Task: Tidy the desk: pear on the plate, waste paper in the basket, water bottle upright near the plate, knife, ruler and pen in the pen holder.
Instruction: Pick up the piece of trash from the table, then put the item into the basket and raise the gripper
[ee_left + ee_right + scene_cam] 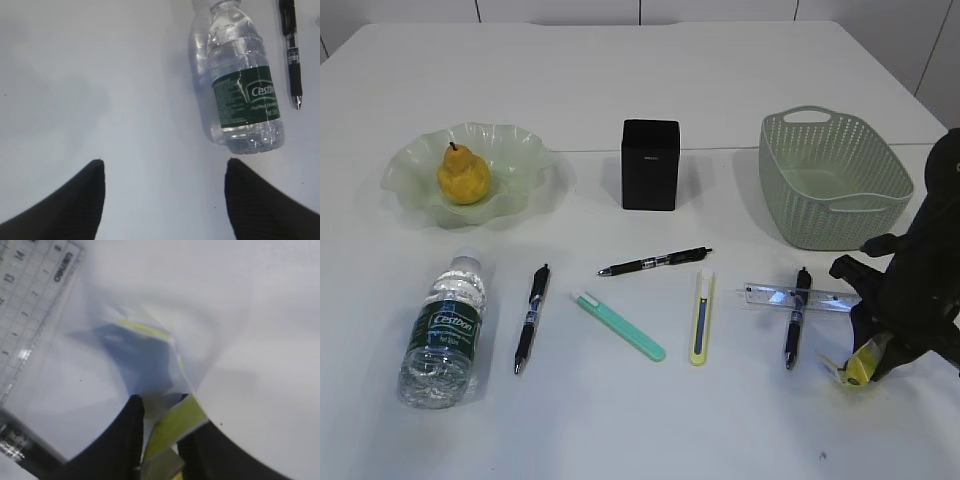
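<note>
Wrapper first: small crumpled yellow and clear waste paper [167, 432] with black print, pinched between the pressed-in fingers of the right gripper [860, 368], low at the desk surface some way in front of the sage green perforated plastic basket [832, 178] and just in front of the right end of the short clear plastic ruler [790, 297]. Featherweight, thin and crinkly by the look of it; springy rather than stiff, likely to flatten or slide out of a shallow pinch, so best taken across its bunched middle, deep between the pads, not by a loose clear flap. Grip visible in the right wrist view as yellow film wedged between the two dark fingers [127, 440], ruler edge off to the upper left. Short lift up and back over the basket's near wall probably all that remains for this item; release to be made well inside the rim, since so light a scrap could drift or cling. Left gripper [165, 200] spread wide and empty, hovering over the plain white desk [75, 75] far left of the basket, near the base of the small clear plastic water bottle [242, 80] with dark green label, lying on its side. Bottle smooth, round, prone to roll; best gripped across the labelled waist.
</note>
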`<state>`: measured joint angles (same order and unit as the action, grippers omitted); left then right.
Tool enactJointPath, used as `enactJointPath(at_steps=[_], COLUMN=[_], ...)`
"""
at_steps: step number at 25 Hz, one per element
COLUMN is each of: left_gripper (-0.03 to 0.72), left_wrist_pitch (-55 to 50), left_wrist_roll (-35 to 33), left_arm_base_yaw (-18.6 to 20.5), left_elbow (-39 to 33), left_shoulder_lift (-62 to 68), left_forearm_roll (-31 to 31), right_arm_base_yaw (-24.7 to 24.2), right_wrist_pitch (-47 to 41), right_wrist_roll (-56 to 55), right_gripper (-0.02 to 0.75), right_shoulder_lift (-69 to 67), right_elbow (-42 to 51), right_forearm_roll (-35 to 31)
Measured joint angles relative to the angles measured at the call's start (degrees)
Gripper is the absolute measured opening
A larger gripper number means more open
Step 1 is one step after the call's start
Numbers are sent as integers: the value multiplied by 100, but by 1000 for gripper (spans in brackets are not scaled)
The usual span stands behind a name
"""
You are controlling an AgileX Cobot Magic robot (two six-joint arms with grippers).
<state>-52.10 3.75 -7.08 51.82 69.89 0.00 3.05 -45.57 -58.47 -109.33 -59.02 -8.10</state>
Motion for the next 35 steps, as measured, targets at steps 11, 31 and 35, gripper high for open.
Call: enactJointPath(at_steps=[11, 31, 35], left_gripper=[528, 528, 528], left_wrist_pitch=[23, 48, 47], left_wrist_roll=[0, 0, 0], left_arm_base_yaw=[0, 0, 0], left_elbow=[0, 0, 0], left_shoulder_lift=[0, 0, 0], left_forearm_roll=[0, 0, 0], right_arm_base_yaw=[0, 0, 2], right_wrist_pitch=[-107, -426, -804], right_wrist_roll=[93, 753, 1012], right_gripper=[167, 166, 166], right_shoulder_lift=[489, -383, -931], right_elbow=[-112, -4390, -5100], right_forearm_roll=[97, 1250, 1780])
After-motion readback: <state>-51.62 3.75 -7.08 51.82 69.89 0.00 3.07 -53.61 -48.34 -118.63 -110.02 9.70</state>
